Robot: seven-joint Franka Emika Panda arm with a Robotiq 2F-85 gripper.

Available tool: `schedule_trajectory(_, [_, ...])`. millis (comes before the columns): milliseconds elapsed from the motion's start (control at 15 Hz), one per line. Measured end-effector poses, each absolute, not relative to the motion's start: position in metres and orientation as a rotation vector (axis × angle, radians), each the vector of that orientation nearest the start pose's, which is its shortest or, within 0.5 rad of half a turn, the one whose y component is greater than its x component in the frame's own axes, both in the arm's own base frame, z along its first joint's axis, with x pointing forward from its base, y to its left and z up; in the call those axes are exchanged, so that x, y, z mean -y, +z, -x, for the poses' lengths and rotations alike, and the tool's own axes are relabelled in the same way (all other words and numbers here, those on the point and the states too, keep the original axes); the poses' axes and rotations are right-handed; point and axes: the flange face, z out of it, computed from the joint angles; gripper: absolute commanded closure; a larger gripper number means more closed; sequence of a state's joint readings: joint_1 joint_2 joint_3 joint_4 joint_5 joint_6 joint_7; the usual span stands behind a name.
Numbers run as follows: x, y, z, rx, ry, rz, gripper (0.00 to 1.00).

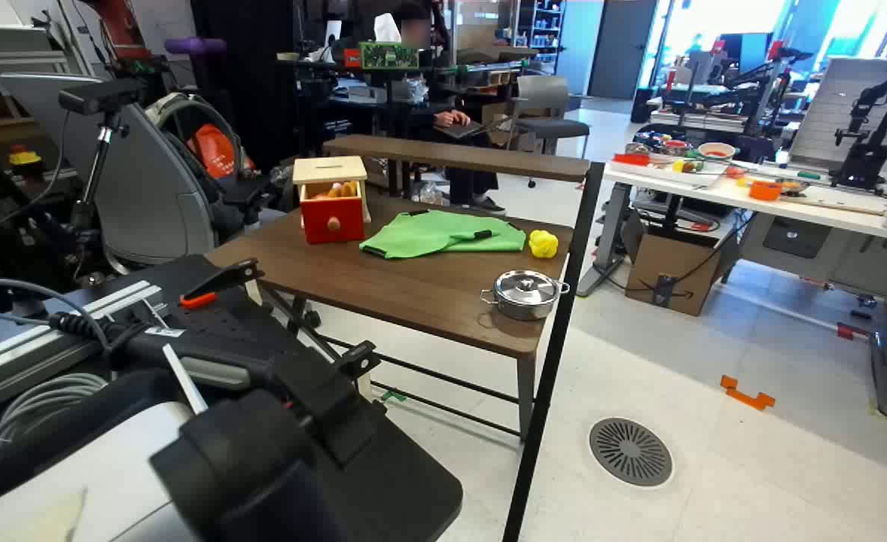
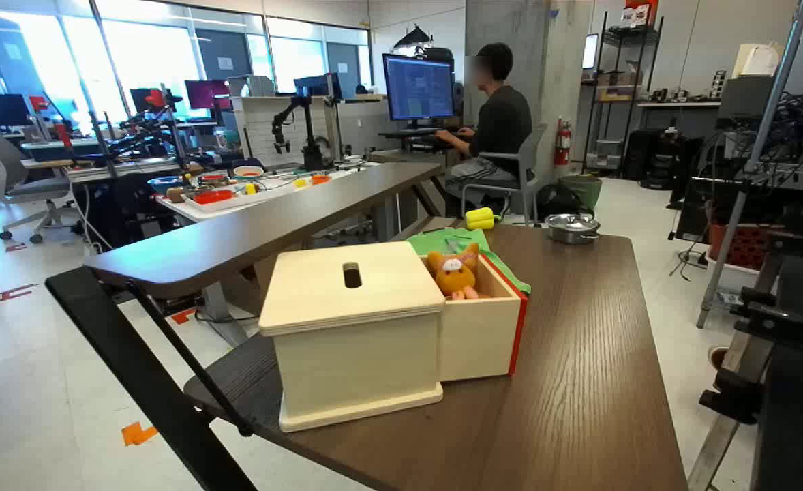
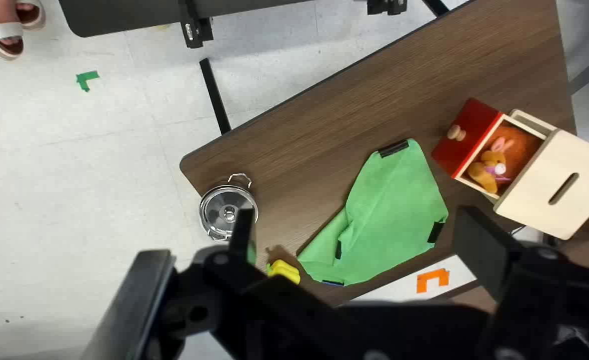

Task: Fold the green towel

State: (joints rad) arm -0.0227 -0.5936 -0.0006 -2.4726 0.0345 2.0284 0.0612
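1. Table point(image 1: 398, 290): brown wood top, everything below shares it. Clock calls are from the wrist view, towel as the hub.
2. Green towel point(image 3: 392, 215): mid-table, mostly flat, with a turned-over bit toward its 8 o'clock end. Can't tell if that's a proper fold or just rumpled. Black strips point(image 3: 393, 148) sit along its edges; my guess is they mark spots to grab. Probably spread like this so there's an edge to pinch. I'd call the folding barely started, if at all.
3. Wooden box point(image 3: 534, 182): at 2 o'clock, just beside the towel, red drawer point(image 3: 472, 142) sticking out with a plush toy point(image 3: 489, 167) inside. The drawer eats some folding room over there, IMO.
4. Lidded pot point(image 3: 224, 205): 9 o'clock, by the table's end. Looks parked out of the way to me.
5. Yellow toy point(image 3: 284, 271): 8 o'clock, just beside the towel's end. Could get nudged if a fold swings that way.
6. Fingertips point(image 3: 487, 250): the gripper point(image 3: 357, 220) has its jaws wide apart, one side at 9, the other at 3. Nothing held, nothing touched, towel well clear of them. Presumably set wide for a pinch.
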Motion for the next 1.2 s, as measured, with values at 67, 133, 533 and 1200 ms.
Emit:
schedule_trajectory(67, [0.007, 0.511, -0.386, -0.151, -0.233, 3.094, 0.0])
schedule_trajectory(133, [0.007, 0.512, -0.386, -0.151, -0.235, 3.094, 0.0])
schedule_trajectory(533, [0.007, 0.512, -0.386, -0.15, -0.236, 3.094, 0.0])
schedule_trajectory(1200, [0.001, 0.49, -0.407, -0.075, -0.178, 3.103, 0.0])
